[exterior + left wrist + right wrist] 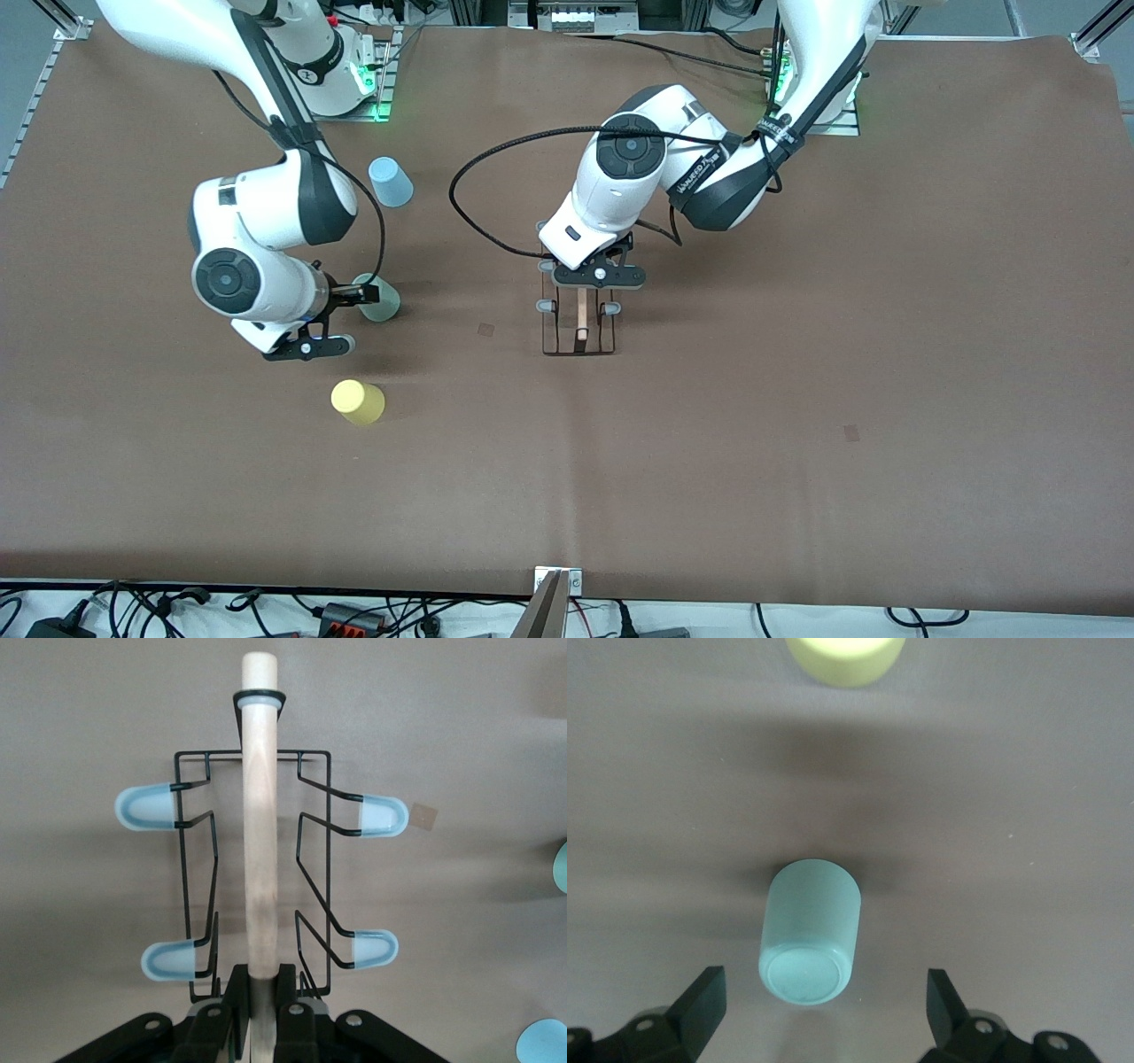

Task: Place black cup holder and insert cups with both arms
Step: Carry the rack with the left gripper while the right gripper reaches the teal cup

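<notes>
Left end effector [581, 285] clamped on the light wooden handle [260, 815] of the black cup holder [578, 323], at the handle's end nearer the robot bases. Holder standing upright on the brown table [797, 399], near the table's middle, prongs with pale blue tips [146, 806] sticking out to both sides, all seen empty. Placing step judged close to done: base apparently on the table, grip not yet let go.

Right end effector [354, 319] spread wide, fingers [700, 1001] poised above the mint-green cup [811, 930] but not touching it. Cup standing upside down on the table, toward the right arm's end. Grasp judged about to begin.

Yellow cup [358, 401] also upside down, nearer to the front camera than the mint-green cup. Light blue cup [391, 182] farther from the front camera, close to the right arm's base.

Next move likely calls for closing on the mint-green cup squarely across its sides, lifting it, then carrying it toward the holder and slipping its open mouth over a prong. Left end effector probably best opened to let go of the handle before insertion.
</notes>
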